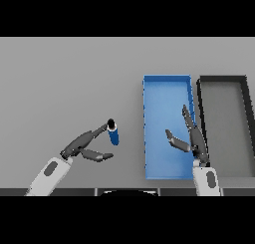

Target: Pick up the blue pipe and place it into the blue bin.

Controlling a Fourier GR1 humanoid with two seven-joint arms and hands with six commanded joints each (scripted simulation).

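step in hand: reaching for the blue pipe, which stands on the bench just left of the blue bin. left hand spread, fingertips at the pipe's top, thumb apart below; no grip yet. next: close around the pipe, lift, carry right into the bin. right hand hovers spread over the bin.

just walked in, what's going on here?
The robot's left hand is at the blue pipe, which stands on the grey table left of the blue bin. Its fingers reach to the pipe's top and the thumb is spread below, so there is no closed grasp. The right hand hovers open over the blue bin's right side and holds nothing. A black bin sits right beside the blue one. The pipe is not in the bin yet.
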